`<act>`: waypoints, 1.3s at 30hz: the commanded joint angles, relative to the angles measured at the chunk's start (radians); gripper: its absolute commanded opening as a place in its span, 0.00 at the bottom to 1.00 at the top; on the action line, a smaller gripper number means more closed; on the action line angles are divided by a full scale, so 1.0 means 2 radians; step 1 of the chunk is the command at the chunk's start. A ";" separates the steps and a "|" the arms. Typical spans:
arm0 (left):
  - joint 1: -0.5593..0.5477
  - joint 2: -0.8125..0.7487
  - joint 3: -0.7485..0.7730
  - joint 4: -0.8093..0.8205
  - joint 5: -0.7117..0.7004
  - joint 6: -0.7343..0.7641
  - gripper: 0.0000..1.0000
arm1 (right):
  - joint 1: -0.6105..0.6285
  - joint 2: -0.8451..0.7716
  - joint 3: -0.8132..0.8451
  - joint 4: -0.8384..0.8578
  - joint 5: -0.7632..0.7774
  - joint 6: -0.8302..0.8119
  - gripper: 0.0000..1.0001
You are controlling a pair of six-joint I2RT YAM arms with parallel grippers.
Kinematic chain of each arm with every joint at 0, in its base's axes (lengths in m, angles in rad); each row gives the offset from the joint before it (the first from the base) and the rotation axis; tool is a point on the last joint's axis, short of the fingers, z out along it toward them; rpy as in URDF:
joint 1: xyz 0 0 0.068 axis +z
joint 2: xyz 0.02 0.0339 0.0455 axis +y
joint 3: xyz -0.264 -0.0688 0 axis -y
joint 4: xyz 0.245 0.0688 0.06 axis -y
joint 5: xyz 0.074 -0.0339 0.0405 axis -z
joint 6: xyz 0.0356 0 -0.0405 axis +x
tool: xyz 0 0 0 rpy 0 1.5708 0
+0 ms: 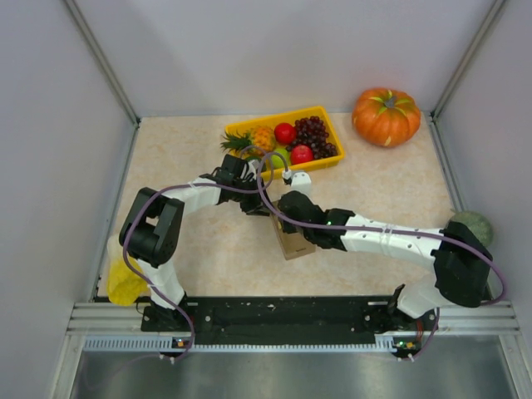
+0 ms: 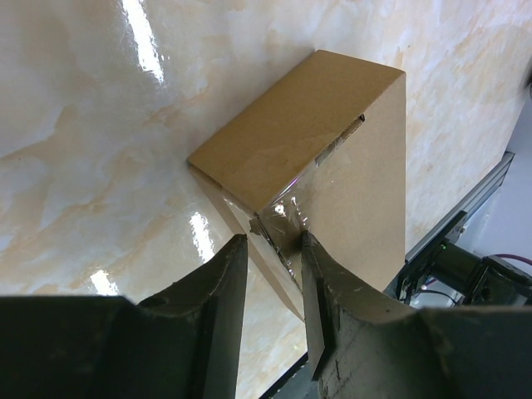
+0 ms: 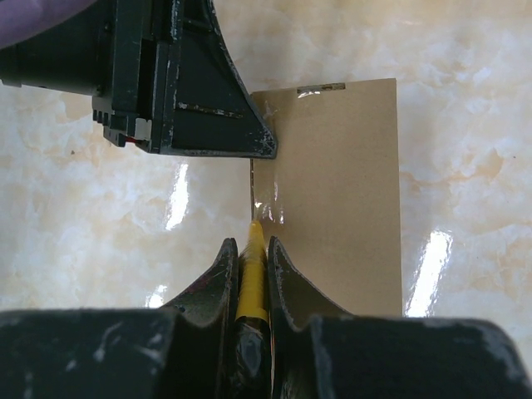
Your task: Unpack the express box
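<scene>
- Nipping the taped corner of the box (image 2: 307, 141), the left pincer (image 2: 273, 249) appears in its own wrist view with its two dark fingers (image 2: 226, 287) drawn close and only a narrow gap between them. The corner and its clear tape (image 2: 283, 223) fill that gap, and both tips seem to touch it.
- The rest of the box stretches away ahead of those fingertips and rests on the marbled table (image 2: 91, 125). A strip of tape runs on along its upper seam.
- In the right wrist view, the right pincer (image 3: 251, 243) is squeezed tight on a thin yellow tool (image 3: 249, 287). The tool's point sticks out just past the fingertips and meets the box's left edge on the shiny tape.
- Here the box lies ahead of the right pincer and a little to its right, flat and brown. The left pincer comes in from ahead and to the left, sitting on the box's far left corner.
- From the top camera, the two pincers meet at mid-table, the left one just to the left of the right.
- Only a tan patch of the box shows there, under the right arm (image 1: 366, 237) on its near side.
- Beyond both pincers sits a yellow tray (image 1: 328, 114) of fruit (image 1: 312, 133). A pumpkin (image 1: 386, 116) stands well off to their far right.
</scene>
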 commanded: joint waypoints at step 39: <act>0.000 0.058 0.010 -0.061 -0.094 0.040 0.34 | 0.053 -0.024 -0.036 -0.048 0.006 -0.064 0.00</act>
